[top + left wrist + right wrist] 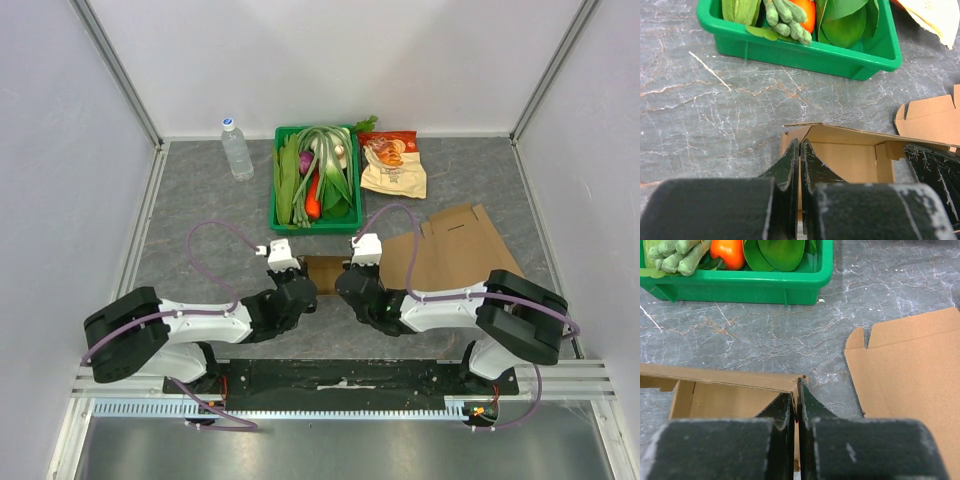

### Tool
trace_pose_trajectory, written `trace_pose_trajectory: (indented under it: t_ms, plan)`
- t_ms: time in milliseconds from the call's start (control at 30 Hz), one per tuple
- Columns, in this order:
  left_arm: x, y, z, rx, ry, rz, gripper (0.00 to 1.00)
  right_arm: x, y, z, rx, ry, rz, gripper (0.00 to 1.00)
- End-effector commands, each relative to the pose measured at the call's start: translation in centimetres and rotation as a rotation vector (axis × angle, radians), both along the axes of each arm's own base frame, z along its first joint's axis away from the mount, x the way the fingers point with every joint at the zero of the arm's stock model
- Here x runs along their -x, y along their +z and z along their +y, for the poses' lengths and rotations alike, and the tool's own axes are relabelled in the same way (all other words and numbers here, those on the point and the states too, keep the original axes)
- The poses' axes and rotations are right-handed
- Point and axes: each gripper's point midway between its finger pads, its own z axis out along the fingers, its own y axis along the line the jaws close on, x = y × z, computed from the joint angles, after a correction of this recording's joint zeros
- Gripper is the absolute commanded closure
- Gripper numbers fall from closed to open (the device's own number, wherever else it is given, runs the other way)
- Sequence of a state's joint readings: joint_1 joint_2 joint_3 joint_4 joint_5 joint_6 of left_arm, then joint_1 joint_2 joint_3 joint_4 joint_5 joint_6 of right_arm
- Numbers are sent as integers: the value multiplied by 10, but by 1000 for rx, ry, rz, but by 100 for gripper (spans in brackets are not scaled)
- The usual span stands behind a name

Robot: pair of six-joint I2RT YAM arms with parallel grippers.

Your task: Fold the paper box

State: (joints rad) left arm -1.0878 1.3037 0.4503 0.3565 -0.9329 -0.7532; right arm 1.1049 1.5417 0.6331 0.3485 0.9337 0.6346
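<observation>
**Paper box, brown cardboard, gripped at both ends**

We list one paper box: plain matte brown cardboard, part-erected into an open rectangular trough with thin upright walls and a small tab inside. It sits on the table, a grey stone-veined surface, at the near middle between the two arms.

Left tool: black, scuffed fingers pressed together, pinching the box's left end wall.

Right tool: jaws likewise closed tight, on the right end wall.

We also record:
- To the right of the box and apart from it, a flat cardboard sheet with notched tabs.
- Behind, a glossy green plastic tray of leafy greens and an orange-red vegetable.
- Left of the tray, a clear plastic bottle with a white cap.
- Right of the tray, a crinkled snack bag.
</observation>
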Motion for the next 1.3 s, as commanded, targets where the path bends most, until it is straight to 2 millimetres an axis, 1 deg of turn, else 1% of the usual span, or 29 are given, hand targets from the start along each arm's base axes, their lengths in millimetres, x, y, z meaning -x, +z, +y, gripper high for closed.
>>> trace_pose_trajectory:
  t_ms: [0,100,133,167,200,233,267,300,367,400,433,533,567,600,633,700,767,800,833,867,900,933,967,1000,1067,1133,1167,1200,1267]
  plan:
    - [-5,-5,29,21,213,-61,98,-8,24,-13,-79,-138,-140,100]
    - [-1,-15,34,-4,268,-20,98,-8,21,-14,-67,-150,-137,100]
    - [-4,-8,26,66,299,-26,98,-7,20,-13,-69,-148,-137,100]
    - [2,-18,33,-17,304,-2,98,-7,19,-13,-70,-152,-137,100]
    - [-1,-8,28,-9,322,-19,98,-8,18,-14,-67,-156,-137,100]
    - [0,-7,27,16,342,-19,98,-6,18,-12,-64,-154,-135,100]
    - [6,-11,34,-49,349,-3,98,-6,18,-11,-69,-156,-136,100]
    - [5,-8,29,-50,357,8,98,-6,18,-11,-67,-157,-137,100]
    - [7,-7,25,-14,383,26,98,-6,17,-11,-70,-160,-137,100]
    - [10,-9,29,-70,392,36,98,-6,18,-10,-72,-160,-138,100]
    - [11,-9,27,-41,408,30,98,-5,17,-10,-71,-157,-137,100]
    - [15,-11,27,-73,423,25,98,-5,18,-11,-74,-159,-138,100]
    - [16,-9,25,-91,416,25,98,-6,19,-10,-70,-156,-138,100]
    - [17,-1,26,-114,422,14,98,-5,18,-10,-59,-150,-134,100]
    - [18,0,28,-126,433,14,98,-5,19,-11,-57,-155,-135,100]
    - [18,10,27,-141,436,10,98,-5,21,-12,-56,-149,-136,100]
    - [17,17,24,-154,415,12,98,-4,18,-8,-35,-105,-118,100]
    - [19,18,26,-217,382,26,96,-4,17,-5,-34,-83,-110,100]
    - [16,26,11,-124,354,8,78,-3,13,1,-13,-24,-91,100]
    - [14,30,2,-101,314,7,64,-3,11,4,-8,0,-80,100]
    - [22,10,11,-326,183,59,43,-3,9,5,1,11,-71,97]
    - [8,30,-33,-88,108,-14,39,-3,9,6,14,32,-67,94]
    - [10,48,-36,-29,40,-56,35,-2,9,11,11,59,-60,91]
    - [19,28,-32,-110,-71,-42,8,-1,8,11,18,70,-57,91]
    - [21,36,-29,-91,-87,-42,5,-1,8,13,23,97,-48,90]
    - [25,41,-32,-100,-149,-37,4,-3,8,11,28,103,-43,91]
    - [28,47,-36,-78,-183,-47,4,-4,9,12,29,116,-41,91]
    - [37,54,-35,-49,-250,-54,4,-3,7,12,40,131,-26,91]
    - [39,59,-27,10,-288,-52,4,-7,12,10,41,134,-23,89]
